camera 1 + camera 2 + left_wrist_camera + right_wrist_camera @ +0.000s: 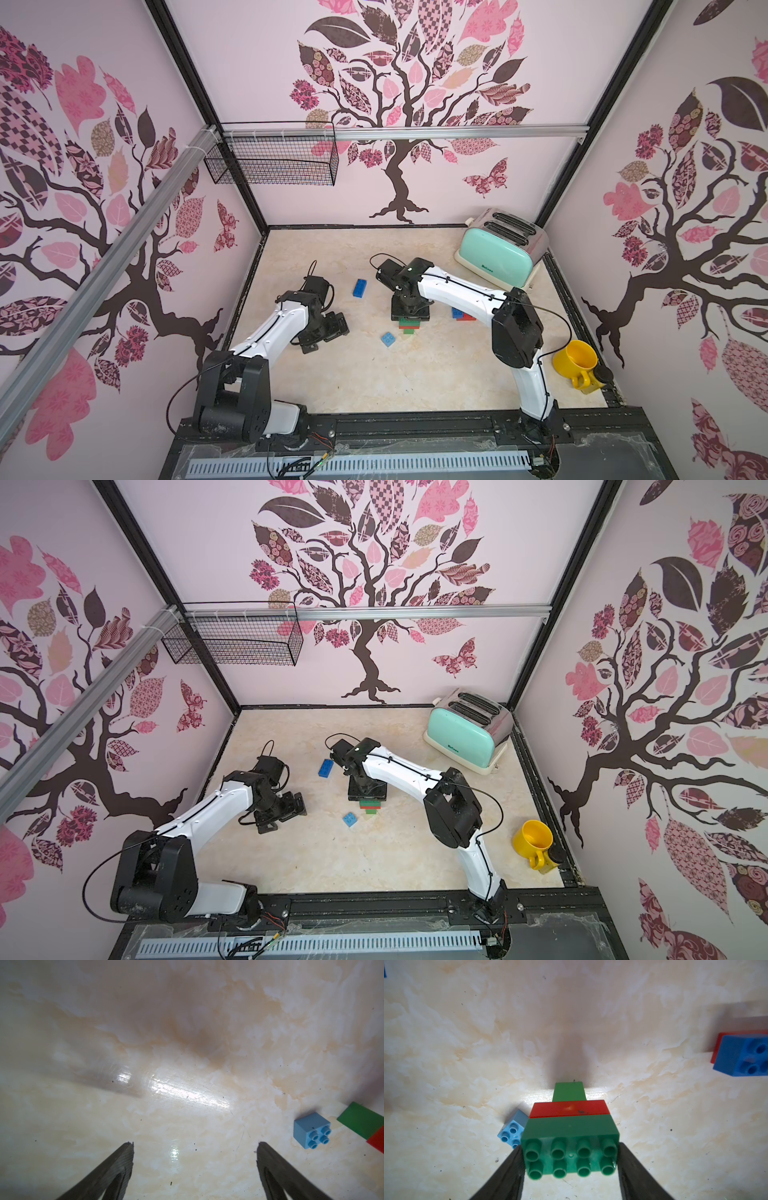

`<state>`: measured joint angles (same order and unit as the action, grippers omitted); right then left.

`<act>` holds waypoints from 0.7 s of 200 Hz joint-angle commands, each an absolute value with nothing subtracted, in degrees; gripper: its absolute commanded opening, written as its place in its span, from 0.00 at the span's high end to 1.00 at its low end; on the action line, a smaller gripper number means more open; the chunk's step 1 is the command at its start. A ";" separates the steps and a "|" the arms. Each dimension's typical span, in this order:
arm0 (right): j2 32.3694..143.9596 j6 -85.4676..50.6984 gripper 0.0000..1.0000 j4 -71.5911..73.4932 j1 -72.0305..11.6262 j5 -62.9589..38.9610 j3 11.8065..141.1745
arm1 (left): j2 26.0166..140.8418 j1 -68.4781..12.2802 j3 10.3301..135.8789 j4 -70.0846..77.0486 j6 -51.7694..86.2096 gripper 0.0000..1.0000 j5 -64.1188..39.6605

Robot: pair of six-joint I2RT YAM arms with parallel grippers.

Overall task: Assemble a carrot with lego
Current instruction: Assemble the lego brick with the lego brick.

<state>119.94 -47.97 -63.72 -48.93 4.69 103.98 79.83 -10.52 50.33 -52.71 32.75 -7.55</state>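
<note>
Marbled worktop [365, 382] between tree-papered walls, and we hold the partly built carrot [569, 1108] at its middle.
Our right gripper [570, 1147] is clamped on the carrot's wide green brick [571, 1128], with red and small green layers beyond it. Our left gripper [195, 1145] stands wide apart over bare surface. We see a light blue brick [311, 1132] near the carrot and a dark blue oblong brick [359, 287] farther back.

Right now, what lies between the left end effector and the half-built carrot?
One light blue brick, touching neither the left end effector nor the carrot. The left wrist view shows the gaps most clearly.
</note>
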 commanded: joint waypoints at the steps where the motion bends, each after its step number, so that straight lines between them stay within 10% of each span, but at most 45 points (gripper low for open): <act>1: 119.76 -47.73 0.38 -62.41 -48.91 3.17 104.53 | 78.73 -10.33 51.67 -53.59 32.62 0.05 -6.37; 140: 110.07 -44.17 0.09 -58.03 -45.85 1.96 98.81 | 88.31 -10.37 63.41 -53.00 33.91 0.02 -2.41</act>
